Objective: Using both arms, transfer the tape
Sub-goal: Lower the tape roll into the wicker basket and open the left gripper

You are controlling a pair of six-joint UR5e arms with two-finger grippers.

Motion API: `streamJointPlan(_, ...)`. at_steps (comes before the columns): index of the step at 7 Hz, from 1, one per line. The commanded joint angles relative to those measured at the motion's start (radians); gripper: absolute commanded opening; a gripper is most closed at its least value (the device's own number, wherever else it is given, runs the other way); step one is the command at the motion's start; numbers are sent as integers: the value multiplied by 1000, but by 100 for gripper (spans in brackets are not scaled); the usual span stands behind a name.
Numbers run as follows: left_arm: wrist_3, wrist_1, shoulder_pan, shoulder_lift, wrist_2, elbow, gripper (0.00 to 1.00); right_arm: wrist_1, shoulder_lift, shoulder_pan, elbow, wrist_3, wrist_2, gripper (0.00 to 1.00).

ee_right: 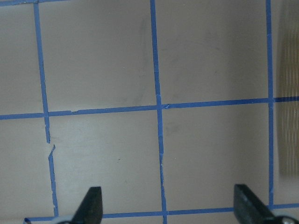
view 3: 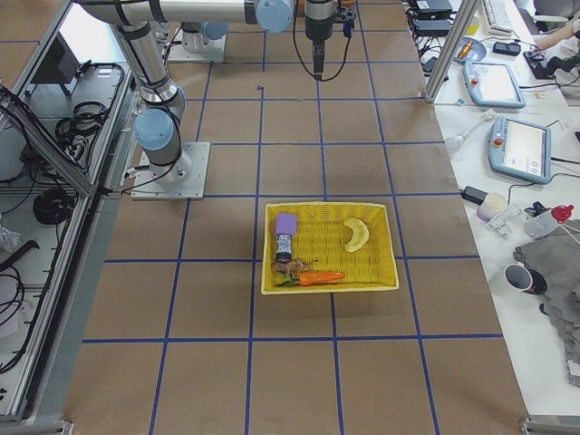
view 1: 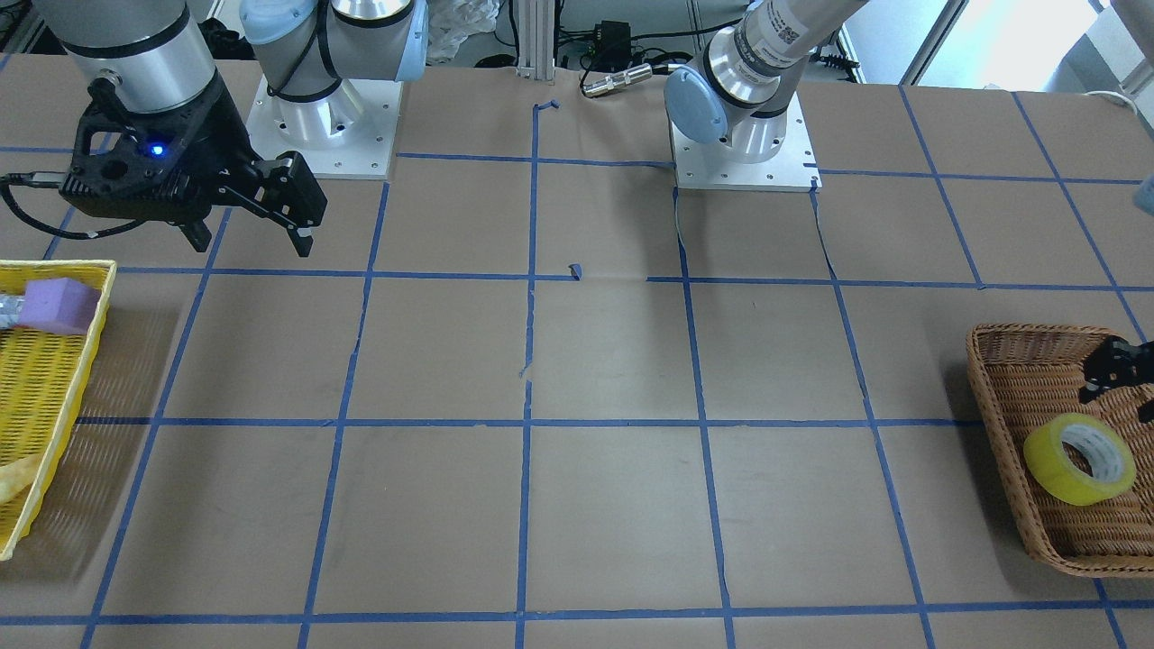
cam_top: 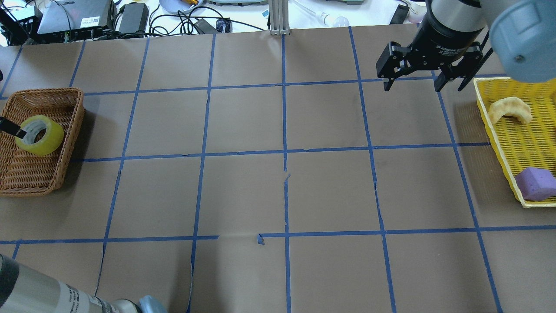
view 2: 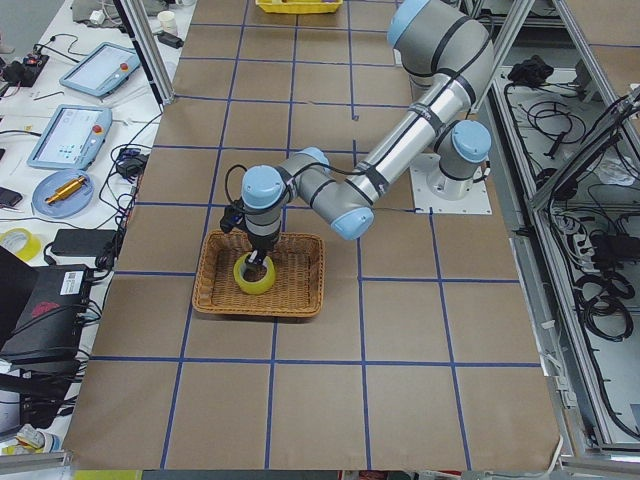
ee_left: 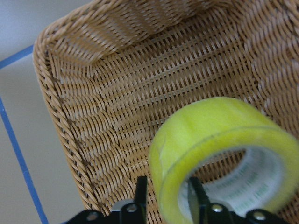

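The yellow tape roll [view 1: 1064,469] sits tilted in the brown wicker basket [view 1: 996,424]. It also shows in the overhead view [cam_top: 45,139] and fills the left wrist view [ee_left: 210,135]. My left gripper [ee_left: 168,198] is above the basket, partly open and clear of the roll. It shows in the front view [view 1: 1107,379] at the frame's edge. My right gripper [cam_top: 412,86] is open and empty, hovering over the table beside the yellow basket [cam_top: 491,119]. The right wrist view shows its fingertips [ee_right: 93,205] wide apart over bare paper.
The yellow basket [view 1: 95,324] holds a purple foam block [cam_top: 536,184] and a pale curved piece [cam_top: 510,109]. Blue tape lines grid the brown paper table. Both arm bases [view 1: 744,153] stand at the robot's edge. Cables and devices lie beyond the far edge.
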Motion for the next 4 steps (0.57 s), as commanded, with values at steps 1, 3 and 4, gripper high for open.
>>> streamJointPlan(1,-284,-260,-165,159,9,12,100,-4,0,-1,-1,1,3,100)
streamJointPlan(3,-718,-453,-384,282,8,63,100,-5,1,-1,2,0,-2,100)
streamJointPlan(4,-911,-460,-513,330,8,49,100,10,1,-1,7,1,-7,100)
